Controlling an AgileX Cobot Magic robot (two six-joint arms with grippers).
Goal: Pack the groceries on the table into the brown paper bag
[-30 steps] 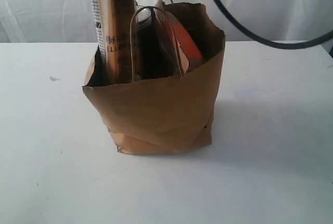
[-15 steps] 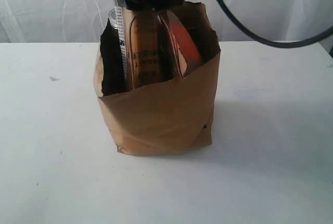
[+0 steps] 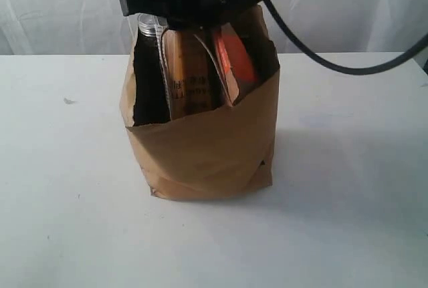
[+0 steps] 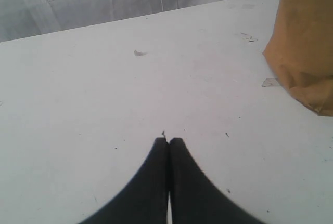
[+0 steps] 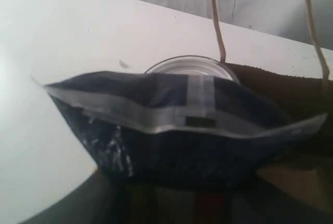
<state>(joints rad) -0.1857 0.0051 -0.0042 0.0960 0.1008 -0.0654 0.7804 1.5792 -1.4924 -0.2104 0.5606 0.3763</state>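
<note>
My right gripper (image 3: 182, 9) is clamped on the top end of the long brown-blue spaghetti pack (image 3: 190, 77), holding it upright to fit inside the brown paper bag (image 3: 200, 148); my left gripper (image 4: 169, 146) is closed and empty over the table (image 4: 78, 104), well clear.

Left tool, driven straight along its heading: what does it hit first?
Probably the table just ahead of the shut left tool; the brown paper bag sits off that line. Depth is unclear.
</note>
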